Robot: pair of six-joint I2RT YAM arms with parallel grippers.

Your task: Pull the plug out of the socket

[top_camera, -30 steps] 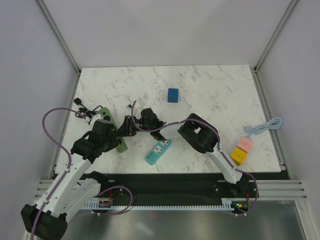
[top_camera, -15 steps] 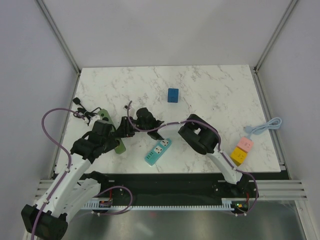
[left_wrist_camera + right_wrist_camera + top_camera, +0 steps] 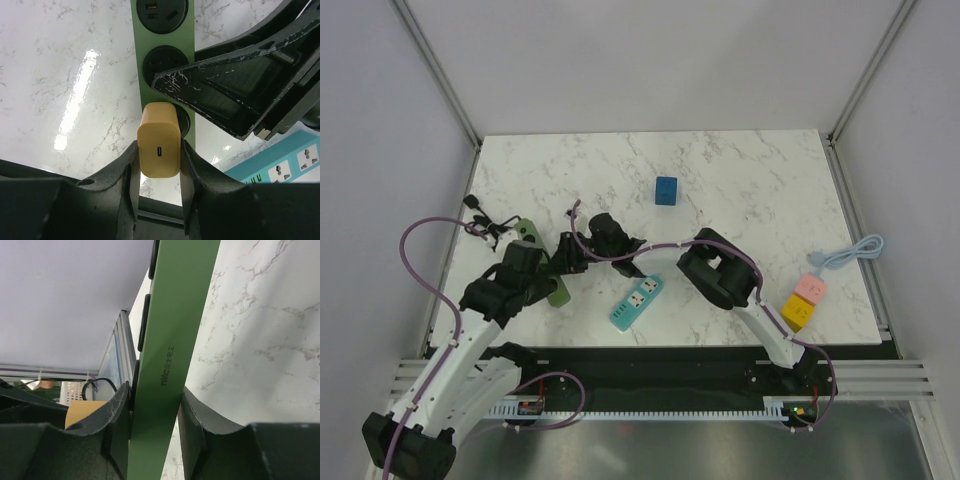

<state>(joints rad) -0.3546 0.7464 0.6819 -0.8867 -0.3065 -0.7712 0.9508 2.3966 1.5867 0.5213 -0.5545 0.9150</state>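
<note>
**Ann:** While the overhead camera shows only a knot of black arms at the left of the marble table [image 3: 750, 170], the left wrist camera has the detail. The left gripper [image 3: 159, 150] is clamped on the yellow plug [image 3: 159, 142], one finger against each flank.

**Ben:** And where does the plug sit?

**Ann:** Its far end is at the nearest round outlet of the green power strip [image 3: 162, 50]. The prongs are hidden, so I can't say how deep it is. Two more outlets run up the strip beyond it.

**Ben:** From the right wrist you see the strip side-on, a long green edge with small lettering. The right gripper [image 3: 152, 395] is closed on it, with its fingers [image 3: 117, 430] pressed to both faces. A sliver of yellow plug peeks out at lower left.

**Ann:** The left wrist view catches that right gripper too, as a scuffed black wedge coming in across the strip.

**Ben:** Only the top view gives the rest of the layout. A teal power strip [image 3: 636, 302] lies just in front of the right arm. A blue cube [image 3: 666, 190] sits farther back, and a black cable [image 3: 485, 226] is bunched at the green strip's far end.

**Ann:** A corner of that teal strip also shows in the left wrist picture.
</note>
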